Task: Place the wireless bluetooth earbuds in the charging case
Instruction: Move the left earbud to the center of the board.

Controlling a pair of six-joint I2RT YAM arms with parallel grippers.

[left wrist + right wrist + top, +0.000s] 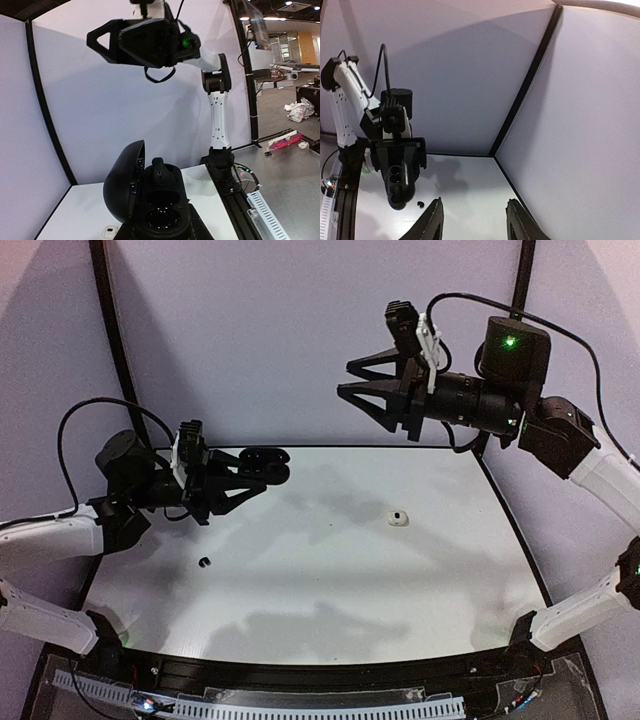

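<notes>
Above the table [330, 600], the left gripper [262, 468] clamps the open black charging case [161, 212]. A black earbud [205, 562] lies below the case; the right gripper [345, 378], parted and empty, hangs high opposite, likely fetching it next.

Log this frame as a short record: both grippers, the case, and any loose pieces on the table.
left gripper: shut on the black charging case, held above the table
case lid: open
case wells: lower one looks empty; upper one unclear
right gripper: open, empty, raised high on the right
black earbud: loose on the table, left side
small white item: on the table, right of centre; too small to identify
</notes>
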